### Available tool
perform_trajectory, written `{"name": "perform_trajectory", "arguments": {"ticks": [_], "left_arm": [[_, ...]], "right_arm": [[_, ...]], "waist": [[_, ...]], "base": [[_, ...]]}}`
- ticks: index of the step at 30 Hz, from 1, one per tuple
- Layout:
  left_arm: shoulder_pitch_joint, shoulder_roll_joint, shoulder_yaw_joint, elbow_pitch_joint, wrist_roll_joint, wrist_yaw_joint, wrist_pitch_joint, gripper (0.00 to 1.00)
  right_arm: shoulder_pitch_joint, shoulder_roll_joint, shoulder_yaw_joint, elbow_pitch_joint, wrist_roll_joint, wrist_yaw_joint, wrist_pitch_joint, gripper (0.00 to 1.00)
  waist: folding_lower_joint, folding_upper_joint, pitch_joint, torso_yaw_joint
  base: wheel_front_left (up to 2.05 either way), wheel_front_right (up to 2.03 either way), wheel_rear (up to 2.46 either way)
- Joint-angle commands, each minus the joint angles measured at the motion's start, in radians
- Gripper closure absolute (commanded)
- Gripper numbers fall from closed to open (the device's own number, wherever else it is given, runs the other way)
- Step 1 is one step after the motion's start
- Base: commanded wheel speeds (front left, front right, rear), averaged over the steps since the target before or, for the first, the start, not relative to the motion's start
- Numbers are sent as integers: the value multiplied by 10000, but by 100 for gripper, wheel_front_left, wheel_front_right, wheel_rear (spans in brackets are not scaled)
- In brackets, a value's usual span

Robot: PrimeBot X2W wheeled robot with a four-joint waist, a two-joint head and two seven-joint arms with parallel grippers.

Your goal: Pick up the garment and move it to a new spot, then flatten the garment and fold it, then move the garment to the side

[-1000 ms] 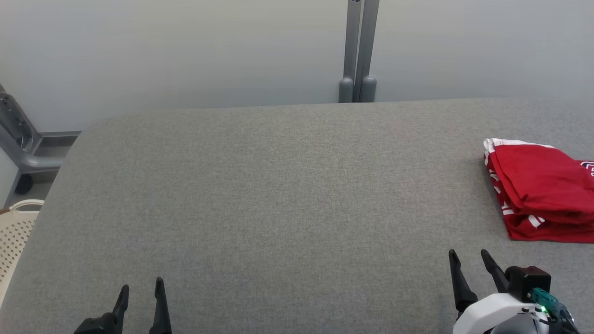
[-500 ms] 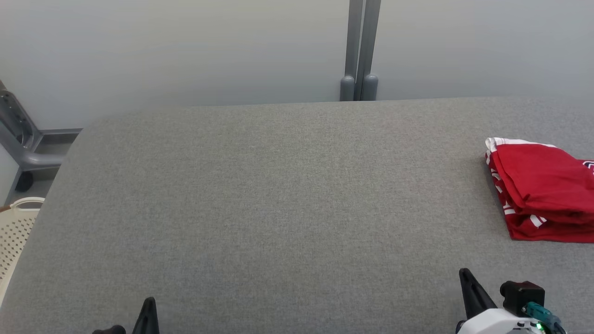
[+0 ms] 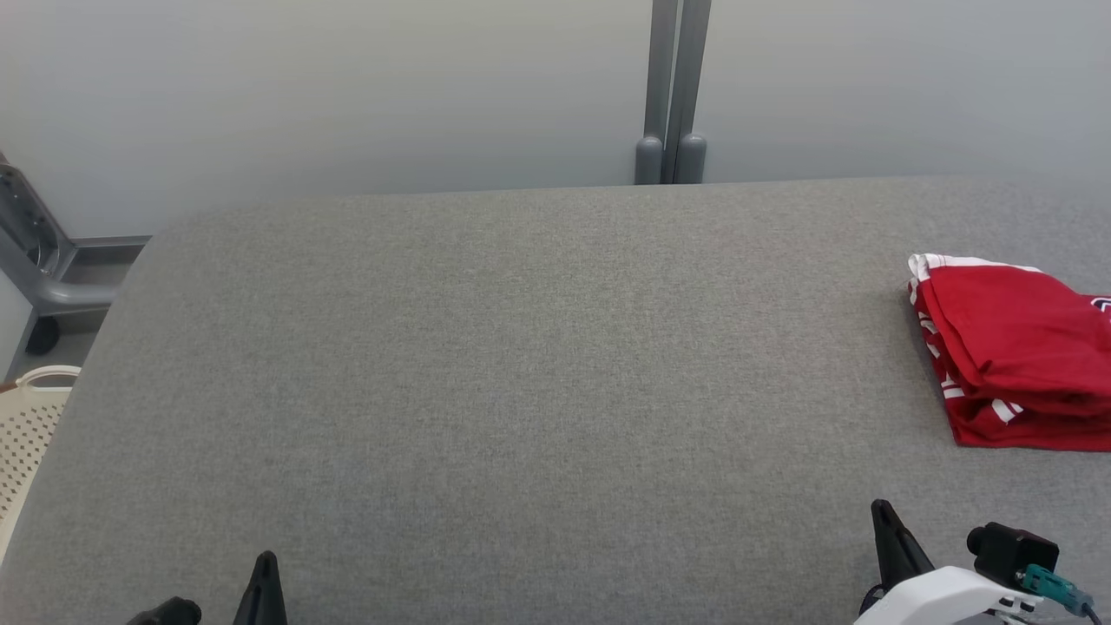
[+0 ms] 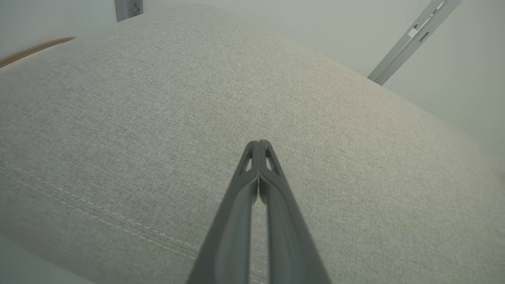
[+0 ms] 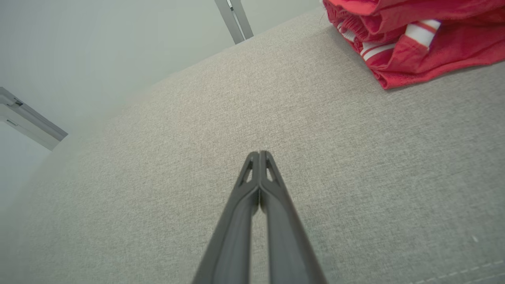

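Well, garment: a red folded fabric garment with white stripes (image 3: 1015, 347) lay on the far right part of the grey fabric-covered worktop (image 3: 521, 347), its right side cut off by the edge of the head view
Direction from the jaws: ahead and slightly to the right of the right gripper (image 3: 884, 509), apart from it, with bare worktop between; in the right wrist view it sat at the upper right, off the line of the fingers
Long axis: hard to tell with part of it out of frame; the visible folded edge ran from far to near, leaning a little rightward towards the robot
Nearer arm: the right one, clearly; the left gripper (image 3: 263, 560) sat well apart from the garment, across the worktop at the lower left
Jaws: both pairs closed tip to tip on nothing, as each wrist view showed
Task stage: judged finished or nearly so, since the garment lay folded and off to the side
Change from a second earlier: both pairs of jaws had stood open then and were shut now; both grippers sat lower in the head view; the garment kept its place on the worktop, the slight shift being the camera's
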Motion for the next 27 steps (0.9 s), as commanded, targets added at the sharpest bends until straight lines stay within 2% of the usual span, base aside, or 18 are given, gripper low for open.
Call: {"name": "perform_trajectory", "arguments": {"ticks": [1, 27], "left_arm": [[-393, 8, 101, -204, -435, -91, 130, 100], [-1191, -46, 556, -440, -3834, -309, 1328, 100]], "right_arm": [[-296, -47, -31, -254, 469, -1, 60, 100], [-599, -78, -159, -818, 4237, -3, 640, 100]], "waist": [[0, 0, 10, -2], [0, 0, 165, -32]], "base": [[0, 0, 0], [0, 0, 0]]}}
